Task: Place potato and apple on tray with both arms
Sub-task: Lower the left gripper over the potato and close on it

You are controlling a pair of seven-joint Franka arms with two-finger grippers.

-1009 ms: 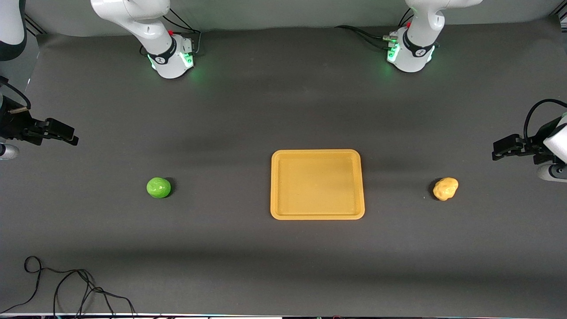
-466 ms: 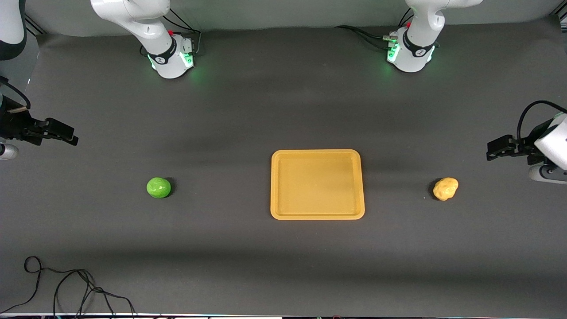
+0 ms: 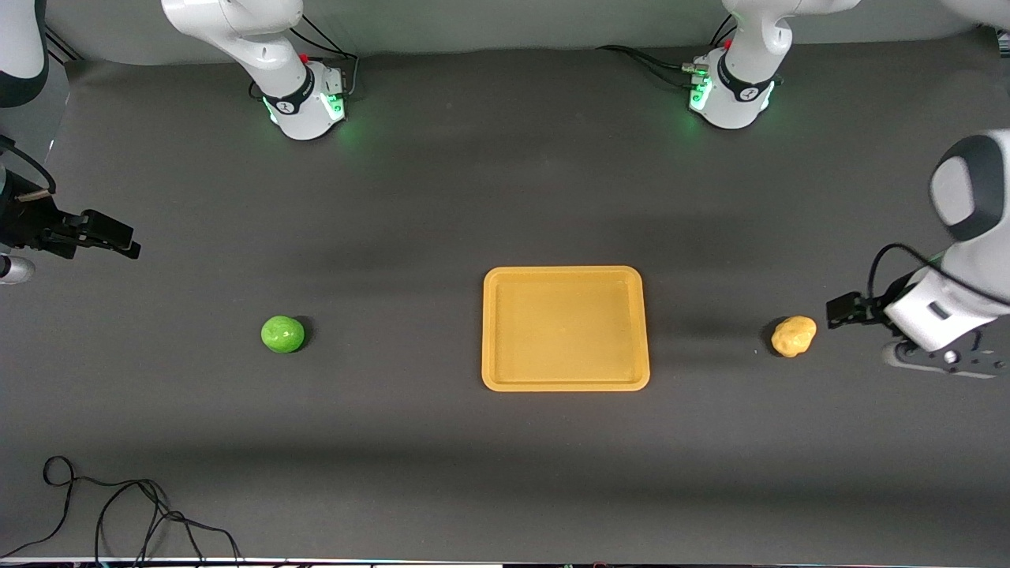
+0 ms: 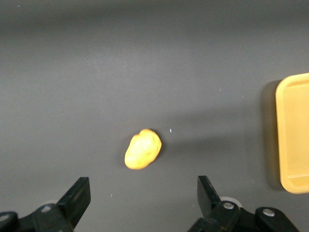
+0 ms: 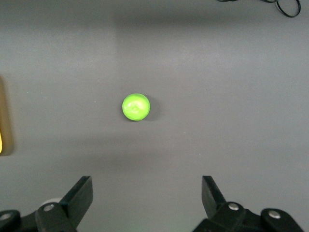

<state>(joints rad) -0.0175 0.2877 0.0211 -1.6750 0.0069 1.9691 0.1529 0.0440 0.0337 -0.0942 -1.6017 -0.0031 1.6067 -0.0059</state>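
From my station I saw the tray lying flat on the dark desk, about midway between the two arms' ends, with nothing on it. The potato sat on the desk toward the left arm's end, well apart from the tray. The apple sat on the desk toward the right arm's end, also well apart from the tray. Both fruits lay about as near the front camera as the tray's middle.

The left claw hung over the desk just beside the potato, at the side away from the tray, not touching it. In the left wrist view its fingers were spread wide, with the potato showing between them and down on the desk, and an edge of the tray in sight.

The right claw hung over the desk at the right arm's end, well apart from the apple. In the right wrist view its fingers were spread wide too, holding nothing, with the apple on the desk below.

A loose black cable lay on the desk at the edge nearest the front camera.
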